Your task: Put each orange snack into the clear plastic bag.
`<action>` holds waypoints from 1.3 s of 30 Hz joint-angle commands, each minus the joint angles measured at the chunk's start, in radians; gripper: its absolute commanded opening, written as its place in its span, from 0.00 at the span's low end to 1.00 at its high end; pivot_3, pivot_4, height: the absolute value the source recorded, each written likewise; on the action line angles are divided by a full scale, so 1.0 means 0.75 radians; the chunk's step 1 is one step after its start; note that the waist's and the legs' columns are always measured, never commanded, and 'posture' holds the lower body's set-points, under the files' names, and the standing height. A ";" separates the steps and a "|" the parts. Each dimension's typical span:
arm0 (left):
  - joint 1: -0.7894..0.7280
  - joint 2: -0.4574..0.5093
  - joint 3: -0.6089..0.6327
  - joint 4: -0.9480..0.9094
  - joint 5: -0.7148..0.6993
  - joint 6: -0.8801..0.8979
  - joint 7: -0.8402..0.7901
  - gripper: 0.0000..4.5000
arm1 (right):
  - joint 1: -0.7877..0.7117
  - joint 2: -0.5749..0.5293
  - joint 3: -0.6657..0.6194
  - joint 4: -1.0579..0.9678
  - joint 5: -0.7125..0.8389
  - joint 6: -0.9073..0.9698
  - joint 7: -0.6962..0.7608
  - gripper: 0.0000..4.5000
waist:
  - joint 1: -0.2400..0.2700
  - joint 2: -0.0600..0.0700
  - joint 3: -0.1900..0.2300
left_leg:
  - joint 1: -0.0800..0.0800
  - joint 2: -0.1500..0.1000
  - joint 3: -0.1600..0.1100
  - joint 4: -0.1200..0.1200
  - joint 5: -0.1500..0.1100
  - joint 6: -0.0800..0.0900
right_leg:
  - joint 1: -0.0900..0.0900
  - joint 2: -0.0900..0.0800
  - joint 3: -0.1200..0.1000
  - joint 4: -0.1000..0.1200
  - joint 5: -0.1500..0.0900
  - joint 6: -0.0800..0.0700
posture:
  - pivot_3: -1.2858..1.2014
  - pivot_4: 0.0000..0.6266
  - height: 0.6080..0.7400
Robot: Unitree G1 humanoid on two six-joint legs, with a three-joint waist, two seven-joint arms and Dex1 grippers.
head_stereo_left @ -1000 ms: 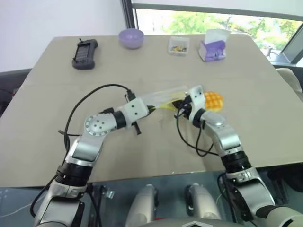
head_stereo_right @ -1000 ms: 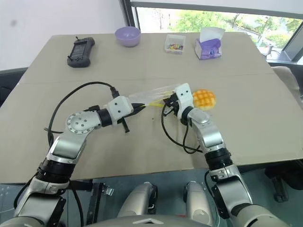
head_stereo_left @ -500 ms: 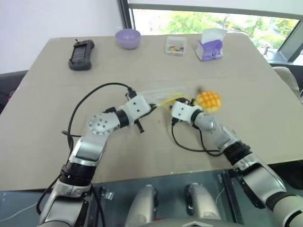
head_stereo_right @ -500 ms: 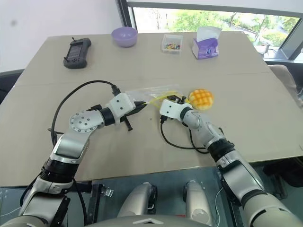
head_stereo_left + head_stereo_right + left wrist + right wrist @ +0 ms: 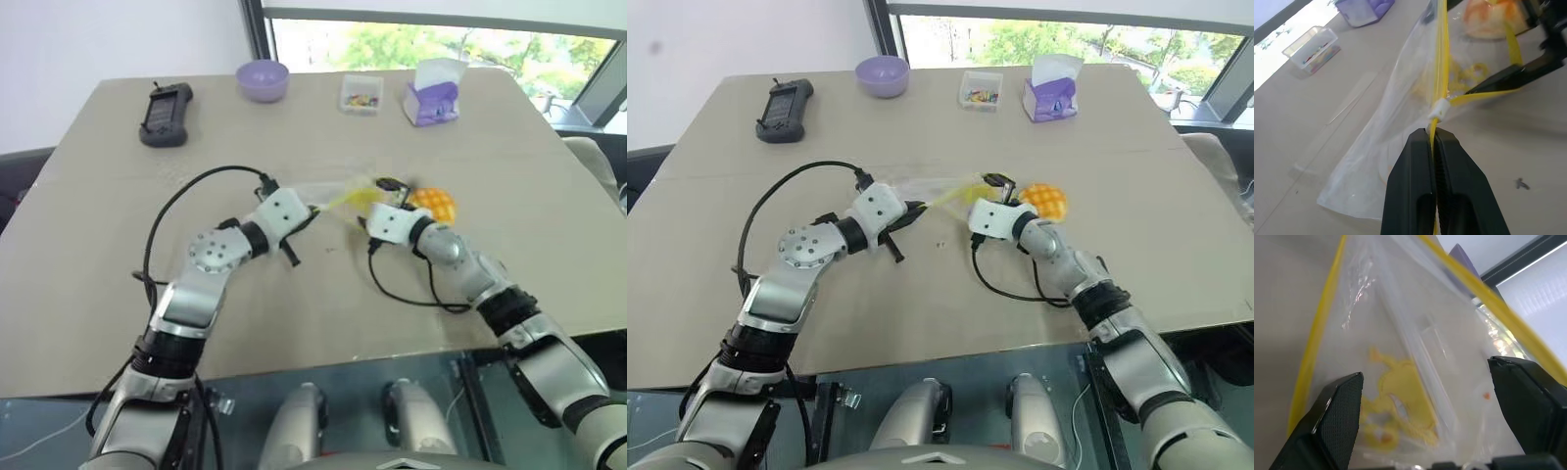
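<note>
The clear plastic bag [image 5: 328, 193] lies mid-table with its yellow seal strip lifted. My left gripper [image 5: 1431, 134] is shut on that strip just below the white slider. My right gripper [image 5: 1425, 372] is open, its two fingers spread wide at the bag's mouth. One right finger [image 5: 1508, 74] presses against one yellow lip and holds it away from the other. The orange snack [image 5: 434, 204], a round bun with a grid pattern, rests on the table just behind the right gripper and outside the bag.
Along the far edge stand a black handheld device [image 5: 165, 102], a purple bowl [image 5: 262, 77], a small clear box of colourful bits [image 5: 359, 93] and a purple tissue box [image 5: 435, 93]. Black cables loop over the table beside both arms.
My right gripper has gone from shut to open, its wrist rolling over, and the bag's yellow lips have spread apart. My left gripper has kept its grip on the strip.
</note>
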 commanded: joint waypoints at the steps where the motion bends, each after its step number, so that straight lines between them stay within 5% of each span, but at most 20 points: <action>1: -0.057 -0.004 0.045 0.019 -0.004 0.017 0.047 0.00 | 0.012 -0.072 -0.083 -0.133 0.087 -0.003 0.111 0.99 | 0.002 0.000 0.000 | 0.000 0.000 0.000 0.000 0.000 0.000 | 0.000 0.000 0.000 0.000 0.000 0.000 | 0.52 0.24 1.00; 13: -0.169 -0.037 0.061 0.142 -0.037 0.018 0.078 0.00 | 0.186 -0.053 -0.359 -0.374 0.419 0.414 0.250 0.99 | 0.009 0.000 0.000 | 0.000 0.000 0.000 0.000 0.000 0.000 | 0.000 0.000 0.000 0.000 0.000 0.000 | 0.52 0.24 1.00; 27: -0.211 -0.053 0.077 0.174 -0.088 0.043 0.065 0.00 | 0.239 0.066 -0.536 -0.137 0.579 0.735 0.112 0.99 | 0.011 -0.001 0.000 | 0.001 0.000 0.000 0.001 0.000 0.000 | 0.002 0.000 0.000 0.000 0.000 0.000 | 0.52 0.24 1.00; 30: -0.215 -0.057 0.081 0.176 -0.093 0.051 0.073 0.00 | 0.245 0.068 -0.515 -0.098 0.569 0.701 0.118 0.81 | 0.013 -0.001 -0.001 | 0.003 0.000 0.000 0.001 0.000 0.000 | 0.005 0.000 -0.001 0.000 0.000 0.000 | 0.52 0.24 1.00; 36: -0.212 -0.051 0.077 0.176 -0.085 0.054 0.083 0.00 | 0.236 0.025 -0.498 -0.200 0.536 0.633 0.130 0.23 | 0.013 -0.001 -0.001 | 0.006 0.000 -0.001 0.001 0.000 0.000 | 0.010 0.000 -0.004 -0.002 0.000 0.000 | 0.52 0.24 1.00; 39: -0.210 -0.049 0.071 0.178 -0.074 0.057 0.091 0.00 | 0.216 0.016 -0.518 -0.376 0.611 0.700 0.206 0.23 | 0.013 0.000 0.000 | 0.004 0.000 -0.002 0.001 0.000 0.000 | 0.008 0.000 -0.004 -0.002 0.000 0.000 | 0.52 0.24 1.00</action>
